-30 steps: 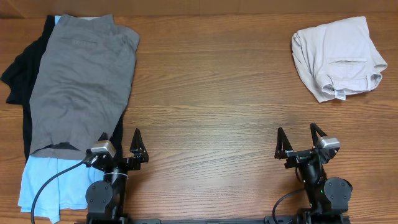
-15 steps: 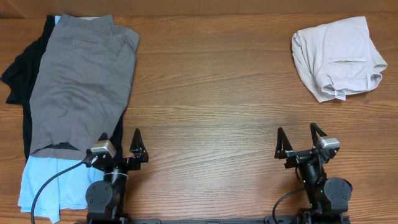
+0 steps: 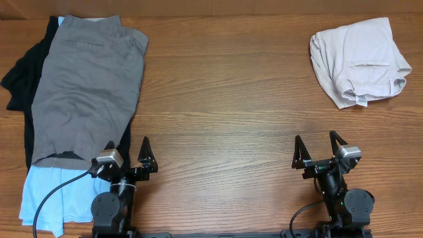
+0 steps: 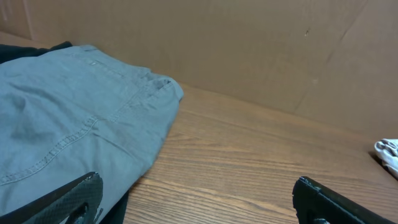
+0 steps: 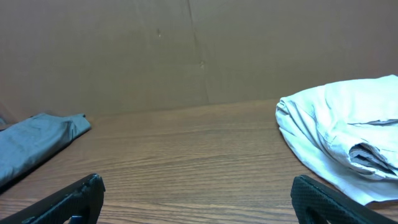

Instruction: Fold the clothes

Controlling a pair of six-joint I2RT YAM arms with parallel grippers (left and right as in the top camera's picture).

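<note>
The clothes, pale beige shorts [image 3: 360, 61] with a small white tag, lie folded in a bundle at the table's far right; the right wrist view shows them [image 5: 348, 142] at its right side. My right gripper [image 3: 320, 152] stands open near the front edge, well short of the shorts, with nothing between its fingers [image 5: 69, 200]. Over at the front left, my left gripper [image 3: 127, 153] is open too and empty. Its left finger [image 4: 65, 198] hangs just beside the edge of the grey shorts.
A pile at the left holds larger grey shorts [image 3: 89, 86] over a black garment [image 3: 20, 79] and a light-blue one [image 3: 49, 195]. The grey shorts [image 4: 68, 137] fill the left of the left wrist view. A brown cardboard wall [image 5: 186, 50] backs the wooden table [image 3: 225, 99].
</note>
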